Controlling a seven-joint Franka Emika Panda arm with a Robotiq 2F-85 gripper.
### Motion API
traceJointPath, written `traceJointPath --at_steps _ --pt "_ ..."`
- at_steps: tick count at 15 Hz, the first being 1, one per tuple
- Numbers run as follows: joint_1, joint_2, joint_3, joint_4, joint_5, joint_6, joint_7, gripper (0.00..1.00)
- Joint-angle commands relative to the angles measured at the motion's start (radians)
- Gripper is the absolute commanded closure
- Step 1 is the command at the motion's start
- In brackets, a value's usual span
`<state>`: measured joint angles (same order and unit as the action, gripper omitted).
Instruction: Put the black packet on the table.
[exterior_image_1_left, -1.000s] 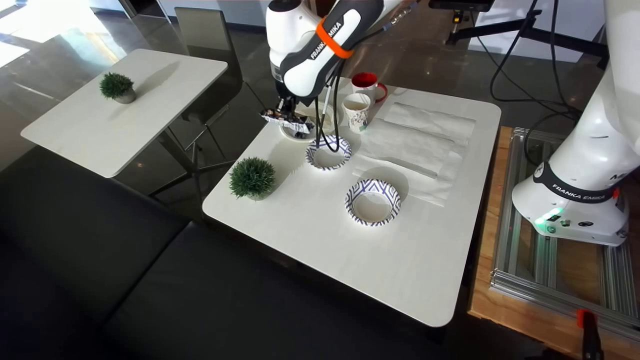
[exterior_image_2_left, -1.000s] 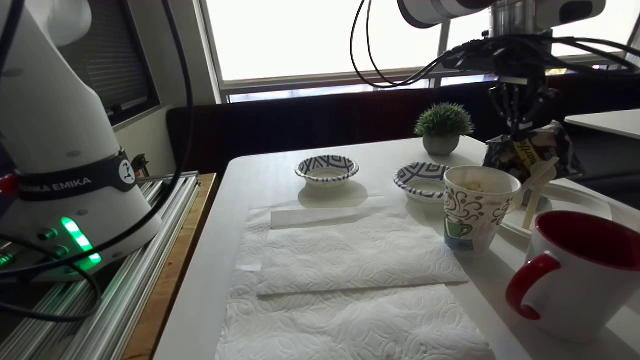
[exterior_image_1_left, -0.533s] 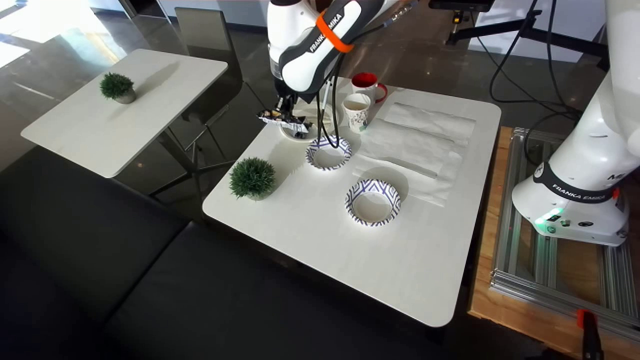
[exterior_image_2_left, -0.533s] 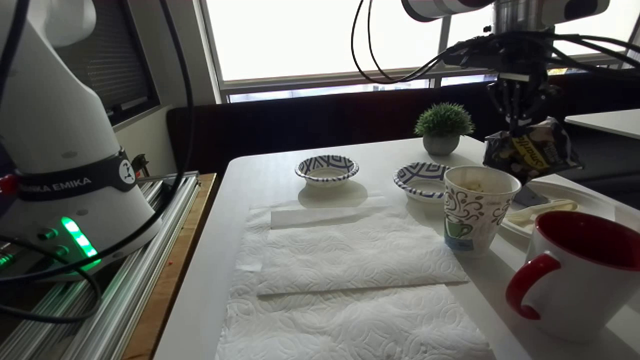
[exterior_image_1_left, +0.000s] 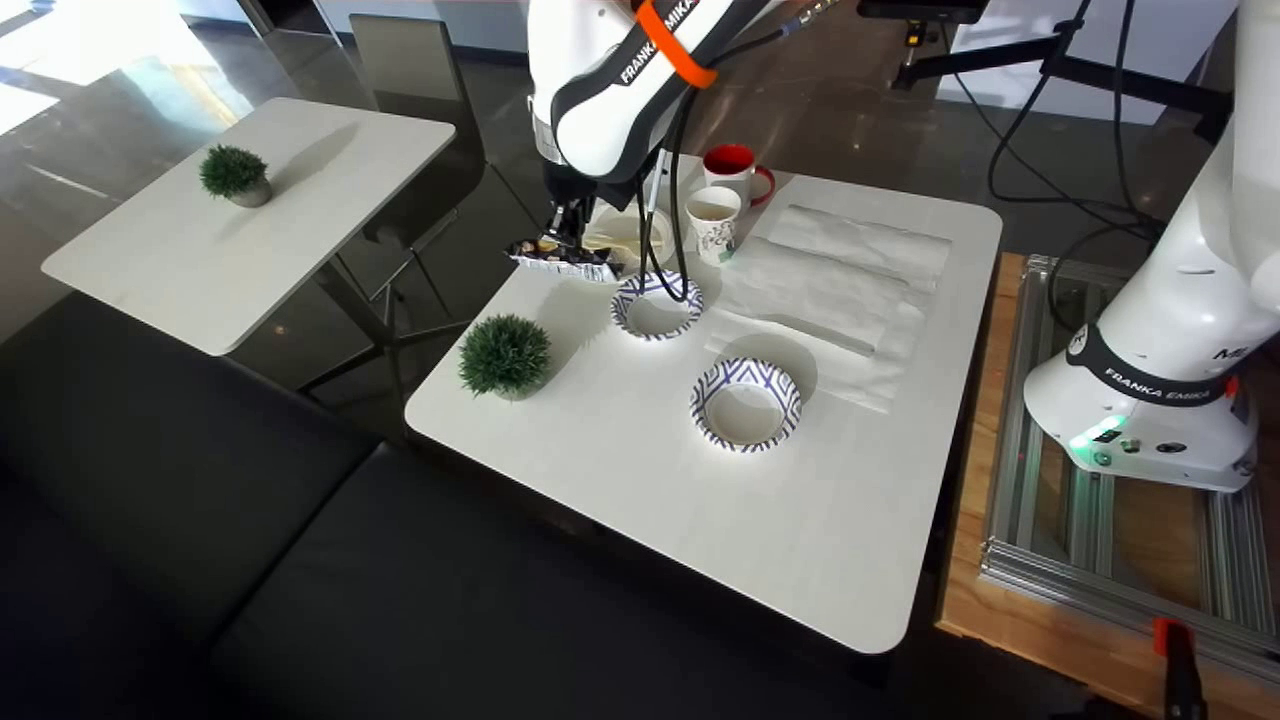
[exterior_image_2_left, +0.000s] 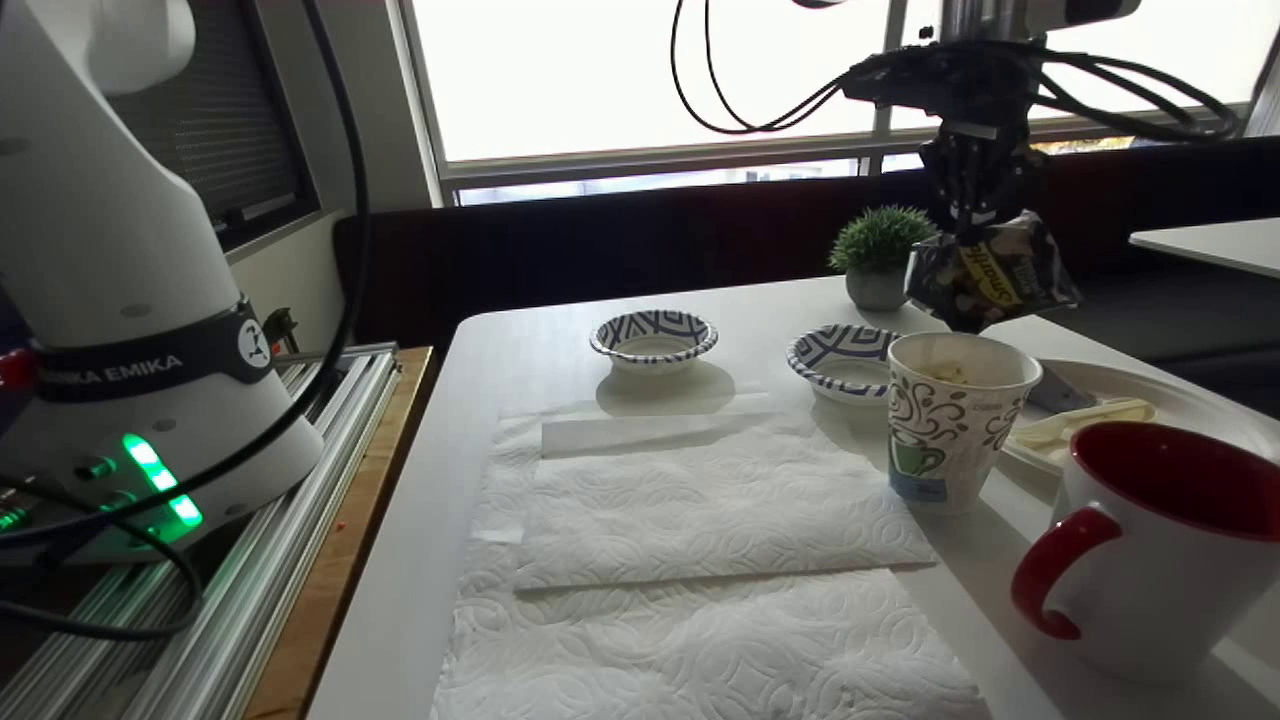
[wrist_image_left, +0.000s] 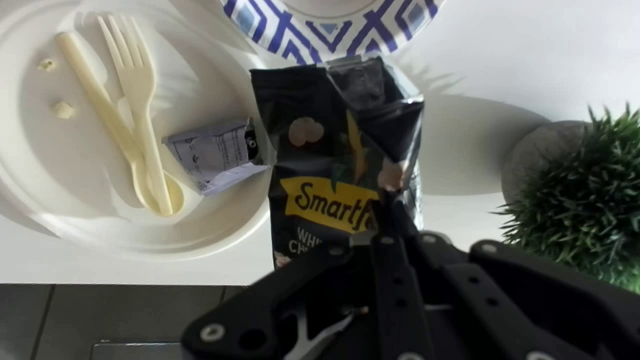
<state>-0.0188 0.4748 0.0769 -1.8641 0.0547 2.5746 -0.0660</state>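
The black packet (wrist_image_left: 310, 160) with its yellow label hangs from my gripper (wrist_image_left: 392, 200), whose fingers are pinched shut on it. In an exterior view the gripper (exterior_image_2_left: 970, 222) holds the packet (exterior_image_2_left: 990, 280) tilted in the air. In an exterior view the packet (exterior_image_1_left: 585, 266) and gripper (exterior_image_1_left: 568, 228) are over the far end of the white table (exterior_image_1_left: 640, 480), between the plate and the potted plant. In the wrist view the bare table top (wrist_image_left: 462, 217) shows beside the packet. The fingertips are partly hidden against the packet.
A round plate (wrist_image_left: 210, 242) holds a fork, a spoon and a small grey wrapper. The green plant (exterior_image_1_left: 505, 352), two patterned bowls (exterior_image_1_left: 657, 305) (exterior_image_1_left: 745, 405), a paper cup (exterior_image_1_left: 714, 228), a red-and-white mug (exterior_image_1_left: 730, 172) and paper towels (exterior_image_1_left: 820, 285) stand or lie around.
My gripper has carried the packet off the plate area toward the plant. The utensils that stood up against the packet one second ago now lie flat on the plate.
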Motion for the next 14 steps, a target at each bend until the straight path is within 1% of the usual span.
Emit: traceJointPath --at_steps 1,5,6,7,10,13,14 --pt "0.060 -0.135 -0.054 -0.167 -0.073 0.010 0.072 1.00" --pt "0.095 -0.244 -0.072 -0.323 -0.158 0.048 0.091 1.00" --pt "0.089 -0.266 -0.061 -0.348 -0.156 0.045 0.072 1.00" --pt "0.074 -0.177 -0.050 -0.243 -0.120 0.018 0.059 0.99" --pt "0.078 -0.232 -0.048 -0.308 -0.128 0.021 0.060 0.99" --pt "0.078 -0.242 -0.048 -0.318 -0.129 0.021 0.059 1.00" --pt "0.080 -0.252 -0.036 -0.321 -0.117 -0.004 0.040 1.00"
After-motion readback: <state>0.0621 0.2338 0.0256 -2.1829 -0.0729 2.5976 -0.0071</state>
